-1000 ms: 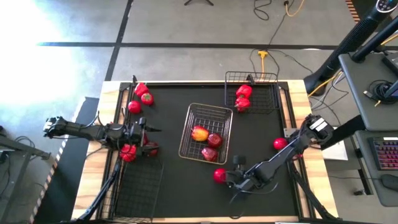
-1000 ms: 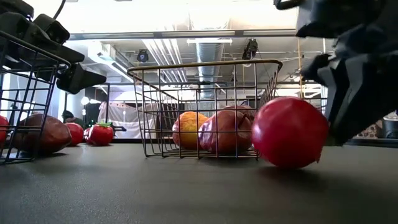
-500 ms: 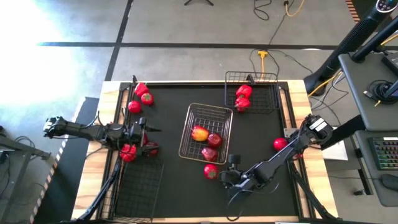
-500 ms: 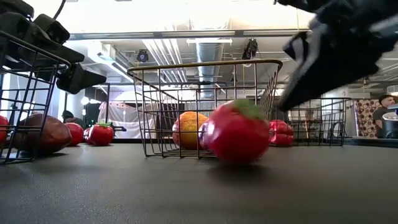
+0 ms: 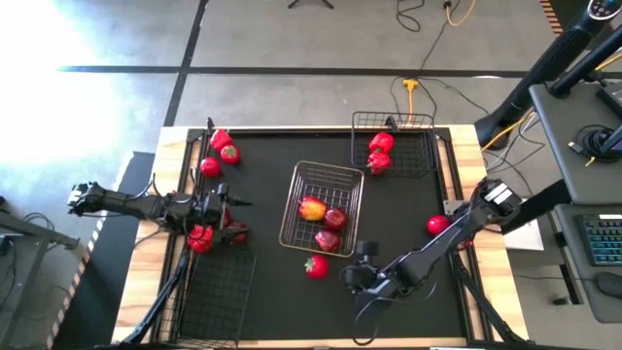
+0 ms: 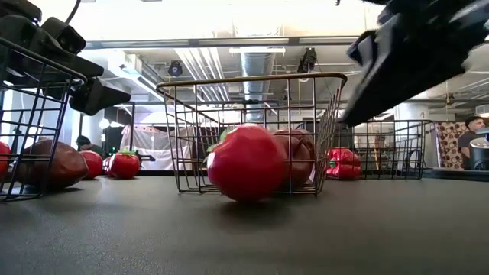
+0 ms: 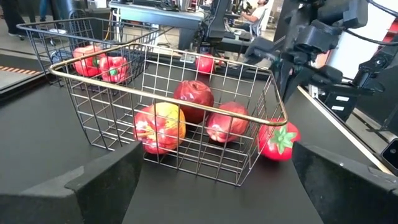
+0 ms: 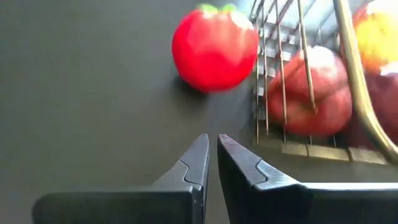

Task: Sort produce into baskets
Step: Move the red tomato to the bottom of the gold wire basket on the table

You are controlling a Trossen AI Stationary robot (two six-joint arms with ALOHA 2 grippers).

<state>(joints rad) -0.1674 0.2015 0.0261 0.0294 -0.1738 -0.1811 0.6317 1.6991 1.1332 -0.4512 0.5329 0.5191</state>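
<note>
A red tomato (image 5: 316, 266) with a green stem (image 8: 214, 46) lies loose on the black mat, just off the near corner of the silvery middle basket (image 5: 348, 194). That basket holds a yellow-red apple (image 5: 312, 208) and two dark red apples. My right gripper (image 5: 344, 276) hangs shut a little to the tomato's right, pointing down at the mat (image 8: 211, 142), with a gap between it and the tomato. My left gripper (image 7: 217, 186) waits open at the table's left, over the far end of a black basket (image 5: 209, 287).
A black basket (image 5: 413, 122) at the far right holds two red peppers (image 5: 379, 152). A pepper and two round red fruits (image 5: 221, 153) lie loose at the far left. Another red fruit (image 5: 438, 225) sits at the right edge. Two red items (image 5: 216, 236) lie under my left gripper.
The tomato has rolled over the mat toward the table's left, away from my right gripper, and now lies in front of the middle basket's near end, turned over as it went. My right gripper has risen a little above the mat and tipped.
</note>
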